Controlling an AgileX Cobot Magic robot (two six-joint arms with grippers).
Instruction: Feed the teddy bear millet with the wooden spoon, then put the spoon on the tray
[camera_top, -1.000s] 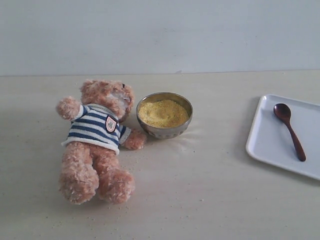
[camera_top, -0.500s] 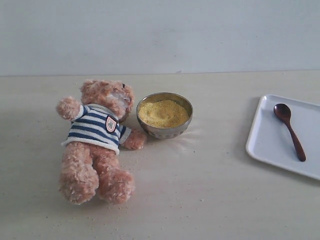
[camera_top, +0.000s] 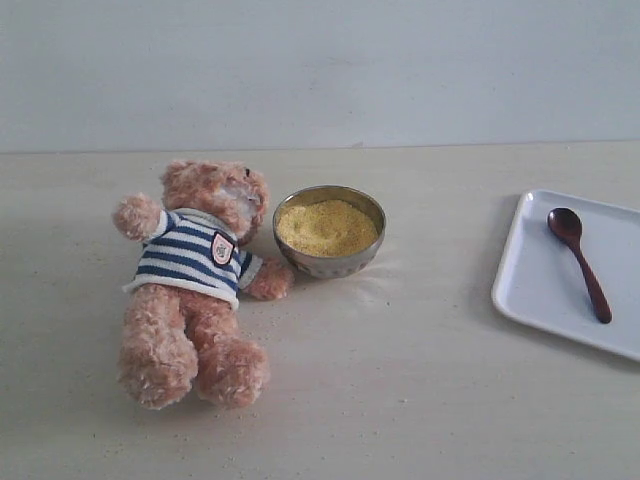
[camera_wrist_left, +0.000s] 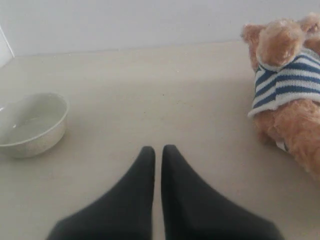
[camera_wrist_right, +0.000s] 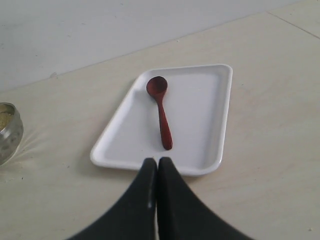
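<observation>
Two closed grippers, neither holding anything, and a spoon lying on the tray: either nothing has begun or all is done, and which of the two the frames alone do not settle, though specks of grain on the table by the bear hint at spilling.

Exterior view: the bear (camera_top: 196, 283) lies on its back on the table (camera_top: 400, 400), head toward the far wall, one paw just beside the metal bowl (camera_top: 329, 229). The millet (camera_top: 326, 226) fills that bowl in a level heap. Well apart on the right, the tray (camera_top: 540, 285) carries the spoon (camera_top: 579, 262), its small bowl end farthest from the camera and the handle running toward the near edge. No arm shows here.

Left wrist view: the left gripper (camera_wrist_left: 156, 152) hangs above bare table with its jaws pressed together. The bear is off to one side, and an empty pale bowl (camera_wrist_left: 31, 125) sits on the other.

Right wrist view: the right gripper (camera_wrist_right: 156, 162) is also shut, poised just short of the tray's near rim, with the spoon's handle end close ahead of it.

If feeding is yet to come, the right jaws must first part, then descend over the thin handle, which lies flat and leaves little to catch.
</observation>
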